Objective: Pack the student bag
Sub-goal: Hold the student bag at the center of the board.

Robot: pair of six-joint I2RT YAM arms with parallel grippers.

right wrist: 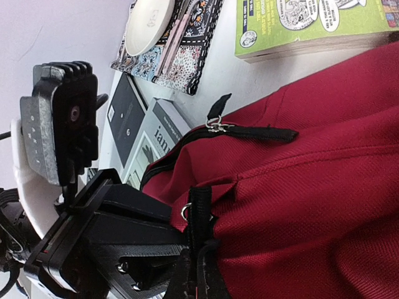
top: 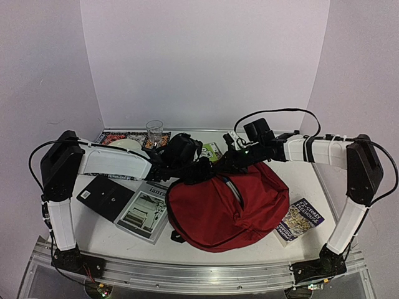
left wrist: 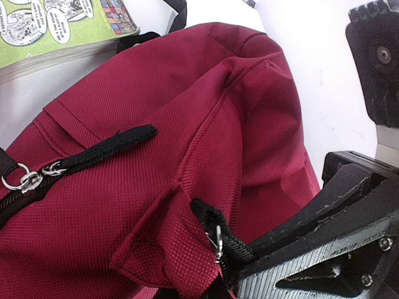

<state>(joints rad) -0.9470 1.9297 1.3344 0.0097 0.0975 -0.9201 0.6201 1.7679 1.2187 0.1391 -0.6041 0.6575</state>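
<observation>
The student bag point(top: 237, 208), dark red with black zips, lies in the middle of the table and fills both wrist views point(left wrist: 124, 156) point(right wrist: 312, 187). Both grippers meet at its upper left corner. My left gripper point(top: 201, 171) is shut on a red fabric flap point(left wrist: 165, 249) beside the zip's end. My right gripper point(right wrist: 201, 271) is shut on the black zip pull point(right wrist: 201, 212), whose metal ring point(left wrist: 218, 238) shows right at the jaws. A second zip slider with rings point(left wrist: 28, 179) sits further along the bag, untouched.
A green comic book point(top: 212, 151) lies just behind the bag. A glass point(top: 154, 132), a white bowl point(top: 124, 144) and a patterned cloth point(right wrist: 187, 50) are at the back left. A black notebook point(top: 105, 196) and a magazine point(top: 143, 212) lie left; another book point(top: 299, 219) lies right.
</observation>
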